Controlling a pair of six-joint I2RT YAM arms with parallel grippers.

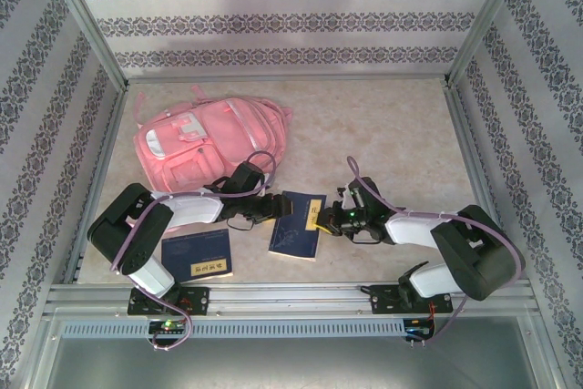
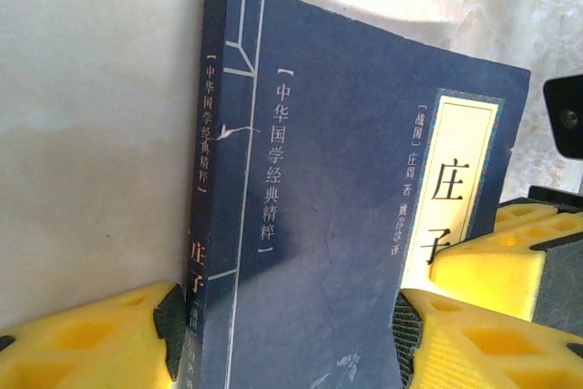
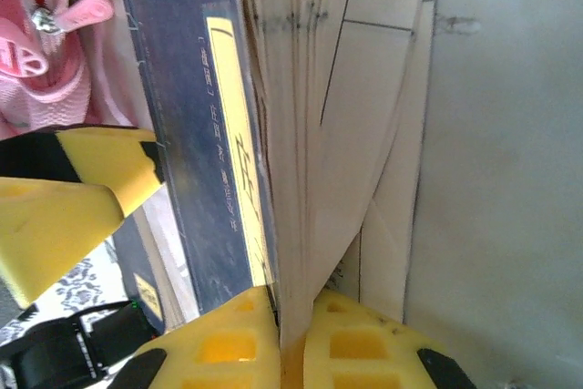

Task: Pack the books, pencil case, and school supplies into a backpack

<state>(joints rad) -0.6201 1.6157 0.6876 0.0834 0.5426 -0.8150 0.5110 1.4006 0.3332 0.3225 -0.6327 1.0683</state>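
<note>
1. Right gripper (image 3: 290, 339) clenched on the page edge of navy book (image 1: 296, 225);
2. Left gripper (image 2: 290, 321) released, jaws spread either side of its spine;
3. Backpack (image 1: 205, 143) behind on bench (image 1: 392, 125); second navy book (image 1: 197, 255) front left.

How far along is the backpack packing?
Barely started. Nothing looks packed: the pink backpack lies apart, the near navy book untouched. In hand: the right gripper pinches the middle navy book by its pages, the left gripper open astride it. Left: both books go in.
</note>
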